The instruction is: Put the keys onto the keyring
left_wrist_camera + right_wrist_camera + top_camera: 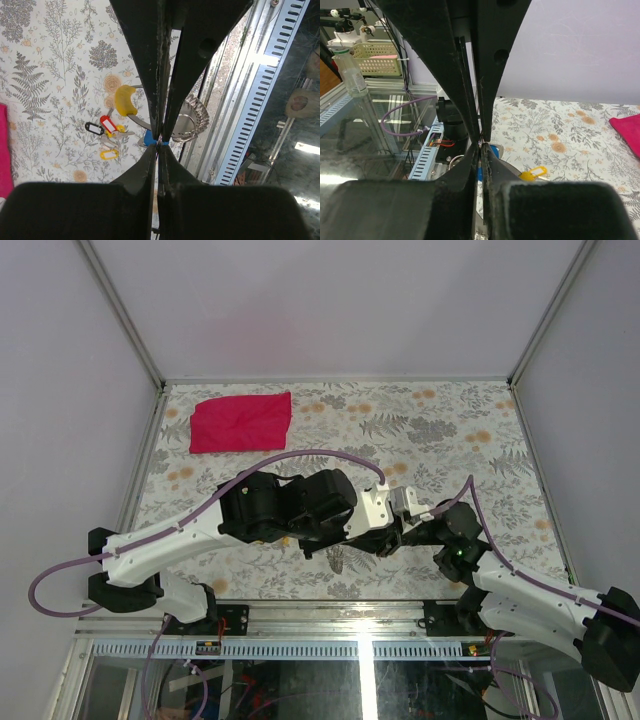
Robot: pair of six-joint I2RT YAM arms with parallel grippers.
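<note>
My two grippers meet tip to tip above the near edge of the table. The left gripper [160,145] is shut, with the blue key [149,139] showing at its tips. The right gripper [481,145] comes in from the opposite side, its jaws nearly together on the same blue key [493,150]. The keyring [186,125] and its short chain hang just beside the fingertips. On the table below lie a black key [92,128], a red key [107,123] and a yellow key [109,154]. From above, the left gripper [328,539] and right gripper [412,536] hide the held things.
A red cloth [240,422] lies at the far left of the flowered table [450,440]. A yellow curved piece [125,99] on a grey stem hangs near the grippers. The metal rail [260,95] of the table's near edge runs right beside them. Walls enclose three sides.
</note>
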